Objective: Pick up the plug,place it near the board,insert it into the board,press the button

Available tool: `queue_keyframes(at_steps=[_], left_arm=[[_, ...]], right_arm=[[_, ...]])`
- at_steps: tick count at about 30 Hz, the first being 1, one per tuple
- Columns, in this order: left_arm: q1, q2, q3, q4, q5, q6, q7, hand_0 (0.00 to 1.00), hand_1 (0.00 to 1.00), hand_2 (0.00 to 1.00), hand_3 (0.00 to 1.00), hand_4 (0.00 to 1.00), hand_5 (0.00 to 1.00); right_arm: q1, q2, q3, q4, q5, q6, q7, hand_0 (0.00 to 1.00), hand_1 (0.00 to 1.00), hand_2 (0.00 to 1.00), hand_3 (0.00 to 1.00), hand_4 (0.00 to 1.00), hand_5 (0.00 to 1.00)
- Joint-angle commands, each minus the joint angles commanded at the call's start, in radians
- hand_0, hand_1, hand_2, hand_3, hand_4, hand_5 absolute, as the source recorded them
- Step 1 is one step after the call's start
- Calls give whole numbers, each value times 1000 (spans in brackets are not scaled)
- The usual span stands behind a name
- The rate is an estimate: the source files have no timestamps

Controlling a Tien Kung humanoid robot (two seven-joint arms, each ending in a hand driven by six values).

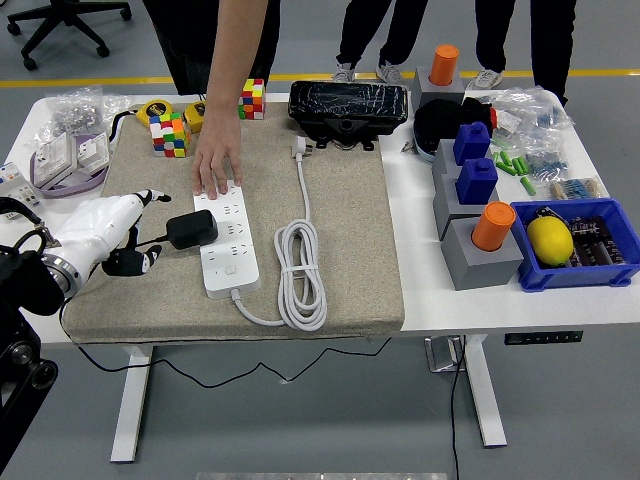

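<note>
A white power strip [229,250] lies on the beige mat [345,210], left of centre. The black plug [192,229] sits against the strip's left side, and its black cord trails left across the mat. A person's hand [217,165] rests flat on the strip's far end. My left hand [148,228], white with black fingers, hovers low just left of the plug, its fingers spread and holding nothing. It does not touch the plug. My right hand is out of view.
The strip's white cable [300,262] lies coiled to its right. Colour cubes [168,135] and a black wrapped box [348,105] stand at the back. Grey blocks with blue and orange caps [478,230] and a blue bin [578,272] holding a lemon fill the right side.
</note>
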Motion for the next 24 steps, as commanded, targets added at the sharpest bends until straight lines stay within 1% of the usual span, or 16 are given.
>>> queue_keyframes(at_steps=[2,5,10,16,24], left_arm=[[1,1,11,0,0,-29,13,172,45,141,866,655,2],[-1,1,27,4,0,-55,27,173,45,142,860,652,2],[2,-9,43,15,0,-74,38,176,48,144,869,640,2],[-3,-23,63,16,0,-80,43,176,46,144,876,641,2],[-17,-36,114,44,0,-72,38,174,49,143,887,656,2]], right_arm=[[-1,0,2,0,-3,0,-1,785,713,714,763,998,998],[1,0,3,0,-4,0,0,786,713,714,763,998,998],[2,1,4,0,-4,0,1,786,713,714,763,998,998],[5,1,6,0,-6,0,-1,786,714,714,763,998,998],[8,-1,6,0,-3,-1,-2,786,713,713,763,998,998]])
